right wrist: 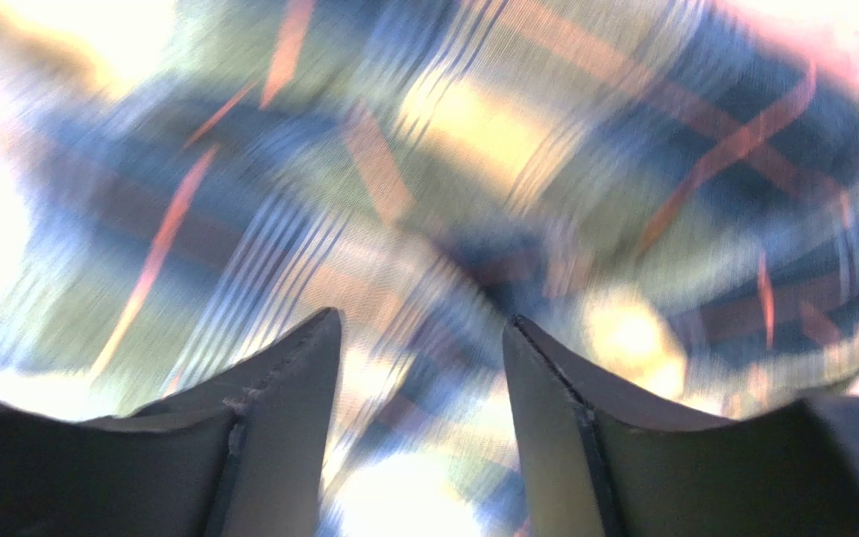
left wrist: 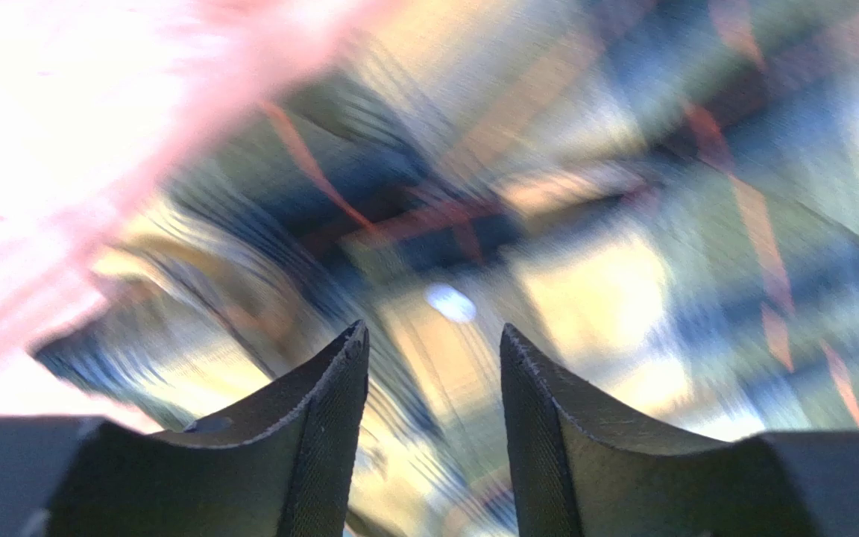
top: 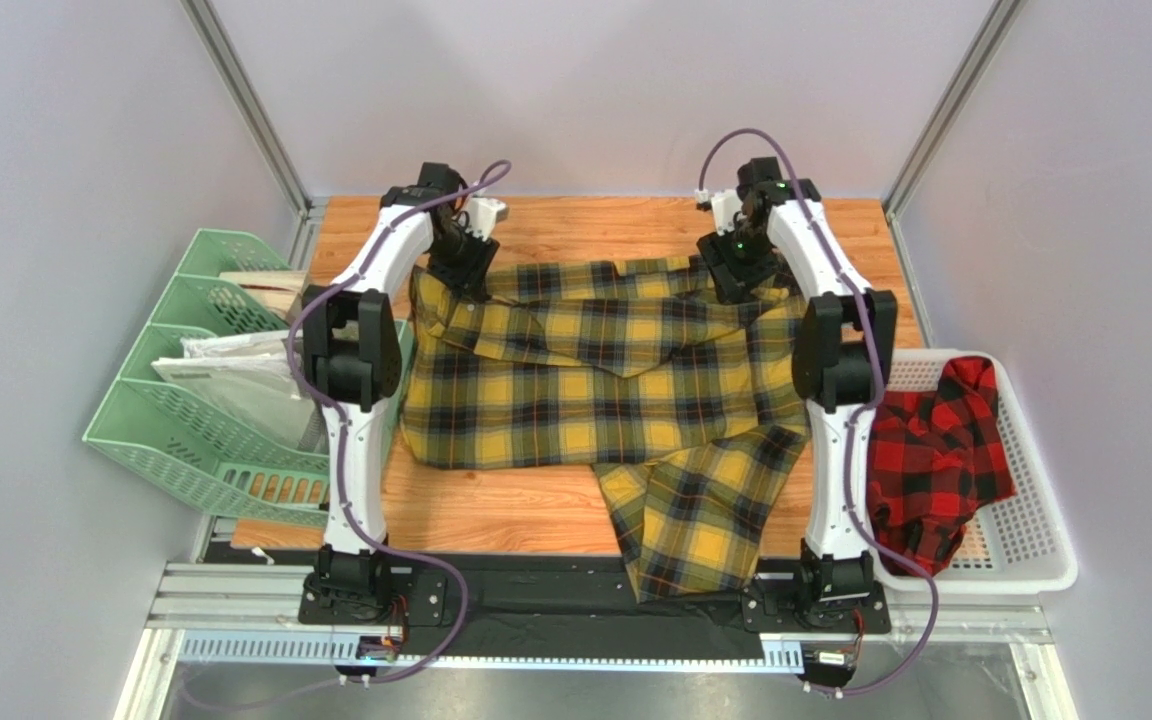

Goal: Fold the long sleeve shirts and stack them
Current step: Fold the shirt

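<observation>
The yellow-and-black checked shirt (top: pixel 597 375) lies spread on the wooden table, with one sleeve trailing over the near edge. My left gripper (top: pixel 465 258) is over its far left corner and my right gripper (top: pixel 729 263) is over its far right corner. In the left wrist view the gripper (left wrist: pixel 434 347) stands open, with blurred plaid cloth (left wrist: pixel 580 280) beyond its fingertips. In the right wrist view the gripper (right wrist: pixel 423 330) is open too, close over blurred plaid cloth (right wrist: pixel 479 123). The red-and-black checked shirt (top: pixel 935 458) lies crumpled in the white basket (top: pixel 1040 525) at the right.
A green tiered file tray (top: pixel 192 405) holding papers stands off the table's left edge. Bare wood (top: pixel 597 225) shows behind the shirt and at the near left (top: pixel 507 510). Grey walls and metal posts close in the cell.
</observation>
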Motion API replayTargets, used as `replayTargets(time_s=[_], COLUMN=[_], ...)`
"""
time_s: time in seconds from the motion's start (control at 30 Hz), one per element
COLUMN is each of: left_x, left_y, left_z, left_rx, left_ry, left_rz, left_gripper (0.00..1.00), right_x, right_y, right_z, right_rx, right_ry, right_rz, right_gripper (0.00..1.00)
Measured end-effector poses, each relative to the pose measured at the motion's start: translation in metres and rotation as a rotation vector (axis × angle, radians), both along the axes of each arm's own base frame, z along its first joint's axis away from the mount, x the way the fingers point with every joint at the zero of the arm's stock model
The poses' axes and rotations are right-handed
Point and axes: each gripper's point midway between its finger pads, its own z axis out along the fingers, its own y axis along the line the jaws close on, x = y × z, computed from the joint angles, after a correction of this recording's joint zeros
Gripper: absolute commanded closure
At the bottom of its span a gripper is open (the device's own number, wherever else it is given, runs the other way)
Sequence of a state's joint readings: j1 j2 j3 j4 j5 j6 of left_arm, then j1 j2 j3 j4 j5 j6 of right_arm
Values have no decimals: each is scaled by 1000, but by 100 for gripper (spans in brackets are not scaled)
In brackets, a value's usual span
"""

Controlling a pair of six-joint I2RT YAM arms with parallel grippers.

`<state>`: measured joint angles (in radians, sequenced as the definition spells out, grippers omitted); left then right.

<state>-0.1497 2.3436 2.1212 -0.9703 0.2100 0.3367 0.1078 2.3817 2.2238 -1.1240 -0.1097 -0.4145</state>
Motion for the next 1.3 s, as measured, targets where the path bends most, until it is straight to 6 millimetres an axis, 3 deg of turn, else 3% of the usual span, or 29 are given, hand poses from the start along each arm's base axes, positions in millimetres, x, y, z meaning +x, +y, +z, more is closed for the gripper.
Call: replayTargets(time_s=[0.2, 0.27, 0.33, 0.4, 0.5, 0.53, 0.6, 0.77, 0.93, 1.0, 1.07, 1.17, 1.3], left_x=[-68, -89, -103, -110, -110, -108, -106, -65, -44, -41, -40, -42, -65], left_y=[-42, -56, -61, -55, -37, -20, -16, -3, 4, 7, 9, 8, -1], left_z=[32, 31, 21, 6, -17, -39, -36, -38, -37, -38, -38, -35, -21], left_rx=[-64, -77, -73, -42, 20, 61, 61, 104, 146, 162, 170, 143, 67], left_ry=[43, 76, 115, 158, 204, 260, 270, 232, 205, 198, 194, 183, 183], left_rz=[-149, -190, -211, -215, -206, -189, -179, -158, -151, -155, -157, -158, -190], left_gripper=[45, 45, 45, 45, 46, 47, 48, 52, 52, 52, 50, 46, 43], right_x=[-70, -90, -108, -125, -150, -165, -167, -176, -156, -151, -152, -153, -164], right_y=[11, 12, 10, 8, 0, -6, -8, -22, -29, -28, -27, -29, -37], right_z=[87, 99, 93, 74, 43, 28, 24, -1, -36, -42, -36, -9, 34], right_rx=[102, 112, 111, 102, 78, 56, 46, -24, -62, -52, -39, -21, -17], right_ry=[-39, -32, 14, 91, 221, 288, 297, 356, 405, 411, 411, 359, 251], right_rz=[59, 82, 95, 99, 97, 96, 95, 82, 67, 64, 61, 51, 24], right_gripper=[44, 45, 47, 51, 54, 55, 58, 60, 59, 58, 59, 60, 58])
